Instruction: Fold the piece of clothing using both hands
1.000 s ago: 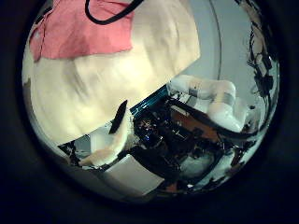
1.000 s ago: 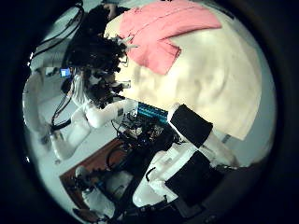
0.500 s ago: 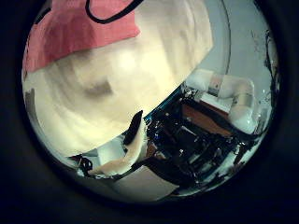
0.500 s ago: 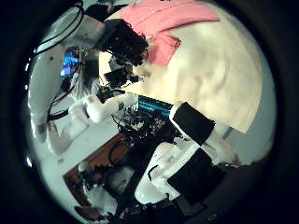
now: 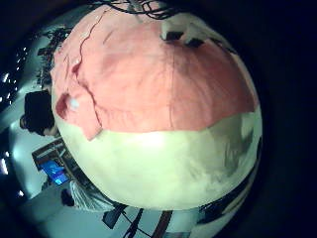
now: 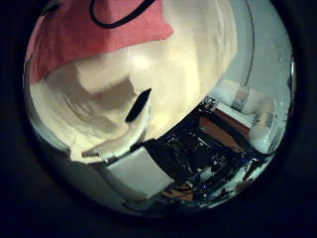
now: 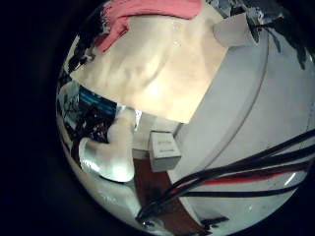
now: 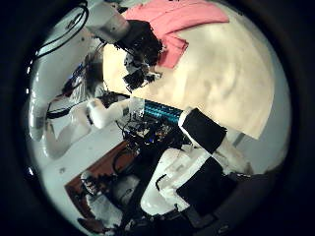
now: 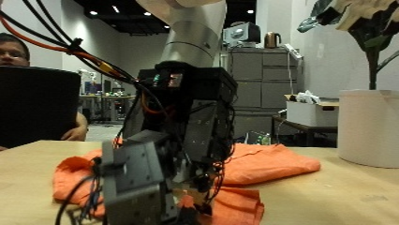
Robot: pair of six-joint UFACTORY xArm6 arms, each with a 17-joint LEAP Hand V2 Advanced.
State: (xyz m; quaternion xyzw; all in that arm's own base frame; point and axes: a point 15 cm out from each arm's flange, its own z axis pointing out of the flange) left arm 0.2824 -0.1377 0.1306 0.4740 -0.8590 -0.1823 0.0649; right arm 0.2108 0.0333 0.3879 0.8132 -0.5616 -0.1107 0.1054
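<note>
An orange garment (image 9: 274,164) lies spread and rumpled on the light wooden table (image 9: 337,192). My left hand (image 9: 175,150) hangs low over its near edge, close to the camera, and one straight finger (image 6: 129,124) shows over the table in the left thumb side view. The left little finger side view is filled by the garment (image 5: 149,79) close below on the table (image 5: 168,169). My right hand (image 9: 362,21) is high above the table with relaxed fingers and holds nothing. The right thumb side view shows the left hand (image 8: 146,49) at the garment (image 8: 182,25) from afar.
A white plant pot (image 9: 368,127) stands at the table's far side. A grey cabinet (image 9: 256,80) and a box (image 9: 305,111) stand behind the table. A dark screen (image 9: 37,103) stands at the other end.
The left hand has moved only a little and still stands at the garment's edge. The right hand has stayed high, almost still.
</note>
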